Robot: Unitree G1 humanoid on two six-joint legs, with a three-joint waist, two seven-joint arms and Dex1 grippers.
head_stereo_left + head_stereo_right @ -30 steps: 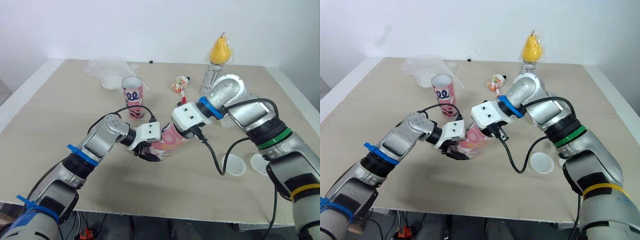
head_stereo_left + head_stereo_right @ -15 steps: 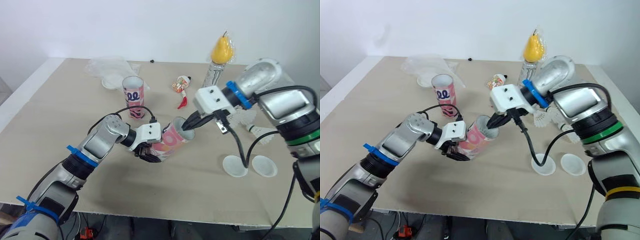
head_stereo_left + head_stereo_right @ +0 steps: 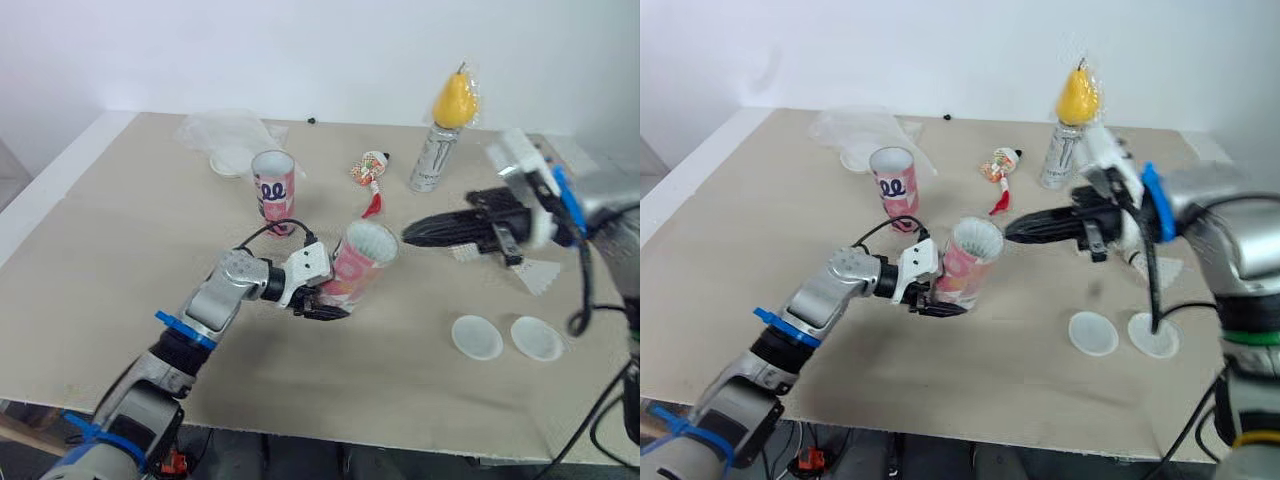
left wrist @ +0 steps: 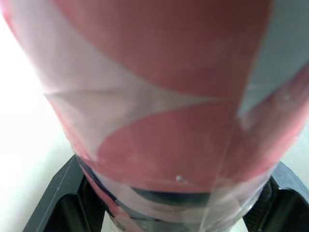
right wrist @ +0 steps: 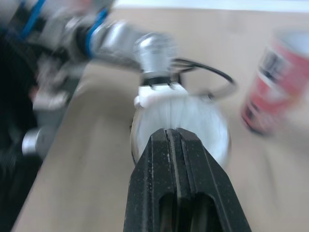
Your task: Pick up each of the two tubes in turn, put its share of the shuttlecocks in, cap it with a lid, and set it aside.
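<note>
A pink patterned tube [image 3: 352, 274] is tilted off the table, its mouth pointing to the right, and my left gripper [image 3: 324, 298] is shut on its lower part. White feathers of a shuttlecock [image 5: 177, 119] show inside that mouth. My right gripper [image 3: 410, 235] is shut and holds nothing; it hovers just right of the tube's mouth, pointing at it. The second pink tube [image 3: 272, 181] stands upright and uncapped farther back on the left. Two round clear lids [image 3: 476, 337] [image 3: 537, 338] lie flat at the front right. A loose shuttlecock [image 3: 542, 274] lies behind them.
A drink can [image 3: 432, 160] with a yellow pear [image 3: 455, 97] on top stands at the back right. A small red-and-white ornament lies behind the held tube. A crumpled clear bag [image 3: 225, 133] sits at the back left.
My right gripper has drawn back out of the tube's mouth and off to the right, leaving a shuttlecock inside. The left gripper still holds the tube. The camera has shifted.
</note>
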